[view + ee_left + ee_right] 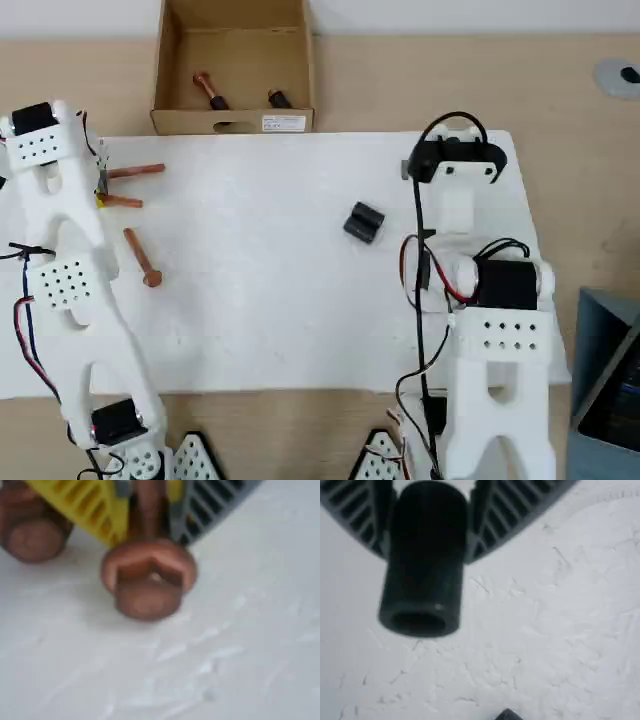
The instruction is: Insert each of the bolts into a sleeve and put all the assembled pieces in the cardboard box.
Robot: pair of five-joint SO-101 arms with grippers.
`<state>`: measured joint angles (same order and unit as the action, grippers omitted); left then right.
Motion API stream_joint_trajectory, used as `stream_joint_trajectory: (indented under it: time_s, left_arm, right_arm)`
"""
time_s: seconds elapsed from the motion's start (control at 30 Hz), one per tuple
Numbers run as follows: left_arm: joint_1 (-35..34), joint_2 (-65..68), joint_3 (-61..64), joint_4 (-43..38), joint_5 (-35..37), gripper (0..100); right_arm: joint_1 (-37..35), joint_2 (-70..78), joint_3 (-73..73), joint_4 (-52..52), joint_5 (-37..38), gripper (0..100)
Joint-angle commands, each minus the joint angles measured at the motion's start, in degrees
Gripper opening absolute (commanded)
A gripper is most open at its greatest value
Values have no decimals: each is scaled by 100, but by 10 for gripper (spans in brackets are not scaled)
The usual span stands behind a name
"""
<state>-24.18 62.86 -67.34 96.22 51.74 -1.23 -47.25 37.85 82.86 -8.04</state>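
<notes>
Showing the left gripper [147, 530] clamped on the shank of a copper-coloured hex-head bolt [148, 577] near the left edge of the white foam mat [260, 300]. The right gripper [427, 552] pinches a black cylindrical sleeve [420, 580], its open bore clear of the fingers. Bolt and sleeve are well apart; insertion likely requires aligning their long axes between the arms.

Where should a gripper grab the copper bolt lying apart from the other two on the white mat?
Grip the bolt at mid-shank, coming straight down from above and pinching across it. It lies flat on the mat, so only its top side is open, and the wider head would probably slip.
</notes>
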Motion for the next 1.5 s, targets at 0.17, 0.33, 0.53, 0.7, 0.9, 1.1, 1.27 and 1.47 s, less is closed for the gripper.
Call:
stream_joint_trajectory:
  time_s: [0.17,0.33,0.53,0.7,0.9,1.1,1.27,1.47]
  left_arm:
    - [-211,-593,-1116,440,-527,1]
    - [-18,-1508,-1327,440,-1222,1]
    - [220,-2651,-1301,440,-1960,1]
    - [501,-3618,-1292,440,-2602,1]
    - [932,-4901,-651,440,-3481,1]
    - [1354,-6668,1196,440,-4141,1]
    - [1697,-8242,3077,431,-4545,1]
    - [2004,-9859,5169,396,-4580,1]
  right_arm:
    - [-75,-92,-1033,132,35,9]
    - [-75,-127,-1499,703,35,9]
    - [-75,-136,-2176,1371,35,9]
    - [-48,-136,-2721,1881,35,9]
    - [-66,-778,-2756,1943,237,9]
    - [-48,-1859,-1956,1934,607,9]
    - [-75,-2396,-1464,1846,607,9]
    - [-75,-2440,-1042,1389,615,9]
